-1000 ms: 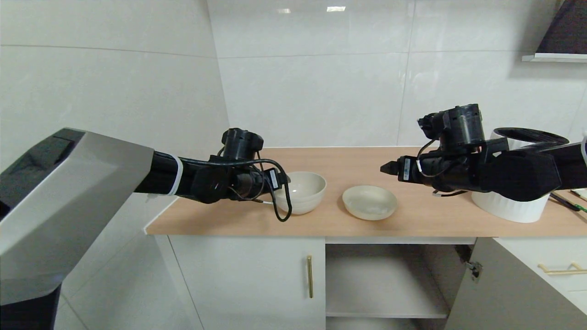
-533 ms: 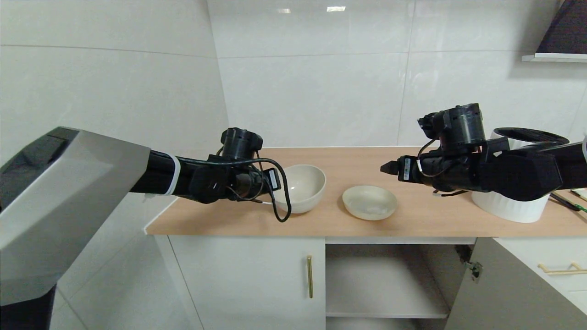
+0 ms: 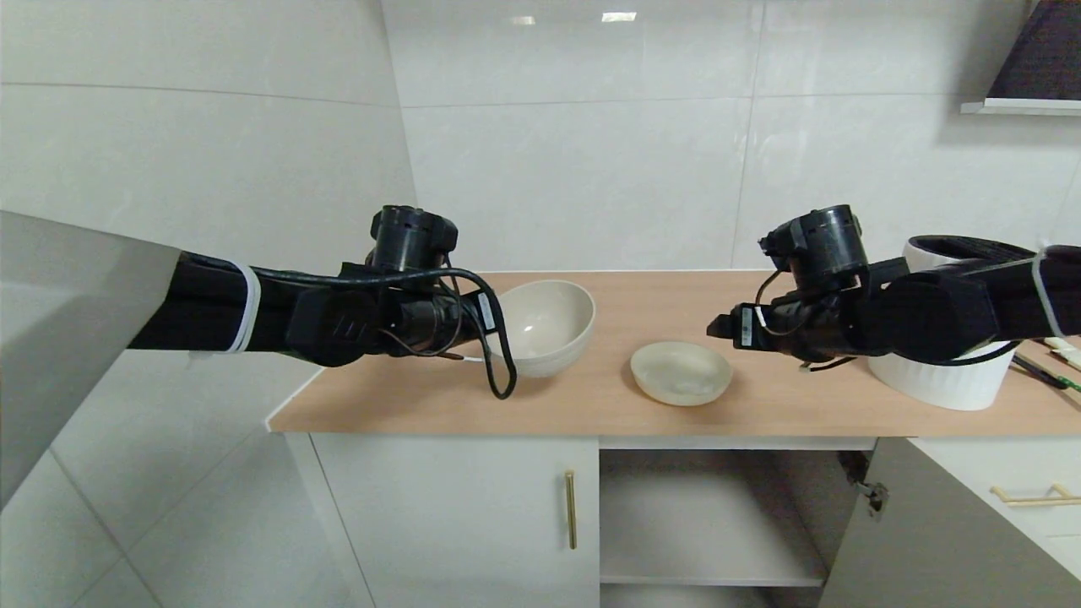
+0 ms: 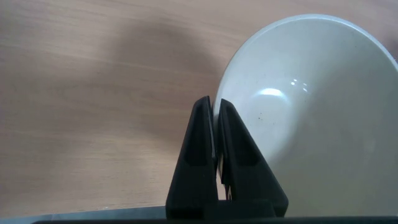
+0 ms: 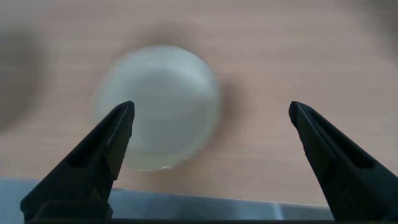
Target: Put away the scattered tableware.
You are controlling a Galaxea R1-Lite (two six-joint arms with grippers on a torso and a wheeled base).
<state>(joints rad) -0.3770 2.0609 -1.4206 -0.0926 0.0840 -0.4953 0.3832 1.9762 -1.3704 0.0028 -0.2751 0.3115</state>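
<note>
A deep cream bowl hangs tilted just above the wooden counter, its opening turned toward the left arm. My left gripper is shut on the bowl's rim; in the left wrist view the fingers pinch the edge of the bowl. A shallow pale dish rests on the counter to the right of the bowl. My right gripper hovers open above and slightly right of the dish, its fingers spread wide with nothing between them.
A white ribbed pot stands behind the right arm. Chopsticks lie at the far right edge. Below the counter a cabinet stands with its door swung out; the door to its left has a gold handle.
The left gripper has raised the cream bowl off the counter and tipped it, moving up and slightly left. The right gripper has sunk a little toward the shallow dish.
</note>
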